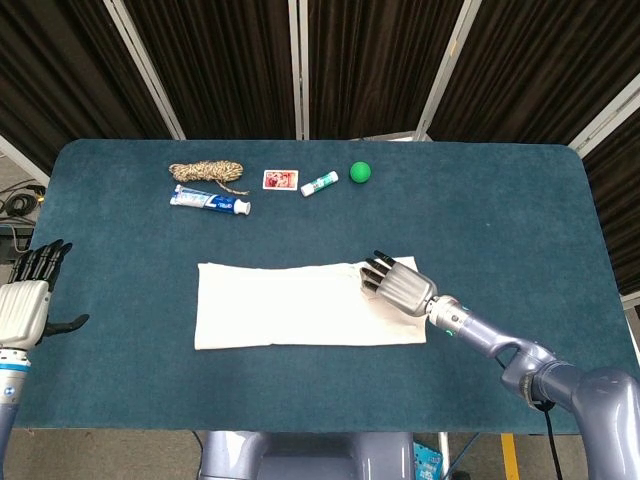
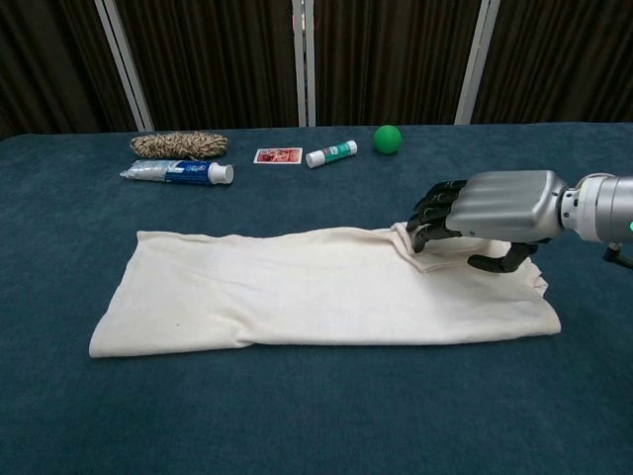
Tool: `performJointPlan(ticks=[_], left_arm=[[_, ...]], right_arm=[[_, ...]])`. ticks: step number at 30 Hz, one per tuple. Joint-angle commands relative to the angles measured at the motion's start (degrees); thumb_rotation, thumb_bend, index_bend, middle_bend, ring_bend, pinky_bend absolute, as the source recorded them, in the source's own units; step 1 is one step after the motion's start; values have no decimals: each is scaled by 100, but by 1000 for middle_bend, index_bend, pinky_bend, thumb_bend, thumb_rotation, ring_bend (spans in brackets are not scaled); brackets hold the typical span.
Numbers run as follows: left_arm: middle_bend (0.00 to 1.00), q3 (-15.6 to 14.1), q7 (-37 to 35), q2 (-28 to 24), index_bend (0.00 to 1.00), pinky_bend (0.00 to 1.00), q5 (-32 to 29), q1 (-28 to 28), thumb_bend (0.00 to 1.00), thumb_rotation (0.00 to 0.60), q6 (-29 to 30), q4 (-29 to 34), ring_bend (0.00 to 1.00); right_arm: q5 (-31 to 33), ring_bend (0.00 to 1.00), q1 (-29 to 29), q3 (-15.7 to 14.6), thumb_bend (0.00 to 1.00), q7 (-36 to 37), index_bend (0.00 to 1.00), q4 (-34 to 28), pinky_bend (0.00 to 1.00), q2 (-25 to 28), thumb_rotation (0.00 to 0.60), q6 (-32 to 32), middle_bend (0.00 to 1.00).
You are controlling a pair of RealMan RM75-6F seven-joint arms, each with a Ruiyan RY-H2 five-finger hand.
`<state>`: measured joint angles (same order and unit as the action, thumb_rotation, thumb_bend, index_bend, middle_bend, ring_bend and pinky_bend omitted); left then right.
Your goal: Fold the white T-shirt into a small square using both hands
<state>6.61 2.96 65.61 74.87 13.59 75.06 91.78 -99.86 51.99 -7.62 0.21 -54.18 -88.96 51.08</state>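
White T-shirt (image 2: 297, 292): lay folded into a long flat band across the middle of the table (image 1: 520, 200), its long side running left to right, nearer the front edge than the far row of small things.
Collar fold (image 2: 435, 255): a small raised flap near the shirt's right end, under the right hand's fingertips.
Right hand (image 2: 495, 213): palm down over the shirt's right end, dark fingers curled onto the flap; whether the cloth was actually pinched could not be told.
Left hand (image 1: 28, 300): at the left table edge, well apart from the shirt, fingers up and apart, holding nothing; seen only in the head view.
Rope bundle (image 2: 179, 144): far left, just behind the toothpaste tube.
Toothpaste tube (image 2: 178, 172): lying on its side, cap to the right.
Playing card (image 2: 278, 155): flat, between the tube and the glue stick.
Glue stick (image 2: 331, 153): lying tilted, left of the ball.
Green ball (image 2: 388, 139): rightmost in the far row.
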Motion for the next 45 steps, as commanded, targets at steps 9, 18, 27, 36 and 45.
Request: performJointPlan(ticks=[9, 18, 27, 36, 45], left_arm=[[0, -3, -35, -9, 0, 0, 7, 3, 0, 600, -21, -9, 0], [0, -12, -96, -41, 0, 0, 49, -3, 0, 600, -15, 20, 0], [0, -48, -118, -56, 0, 0, 134, -19, 0, 600, 15, 46, 0], [0, -102, -48, -26, 0, 0, 213, -26, 0, 600, 31, 39, 0], [0, -292, -372, 162, 0, 0, 421, 298, 0, 600, -699, -390, 0]], right_arm=[[125, 0, 29, 16, 473, -71, 210, -55, 0, -23, 600, -278, 105], [123, 0, -114, 68, 470, -73, 210, -419, 0, 351, 600, 122, 101], [75, 0, -444, 68, 467, -249, 210, -1261, 0, 1138, 600, 790, 100], [133, 0, -1086, 89, 442, -439, 194, -1617, 0, 1807, 600, 1779, 80], [811, 0, -2208, 376, 50, -12, 103, -1845, 0, 1957, 600, 3061, 7]])
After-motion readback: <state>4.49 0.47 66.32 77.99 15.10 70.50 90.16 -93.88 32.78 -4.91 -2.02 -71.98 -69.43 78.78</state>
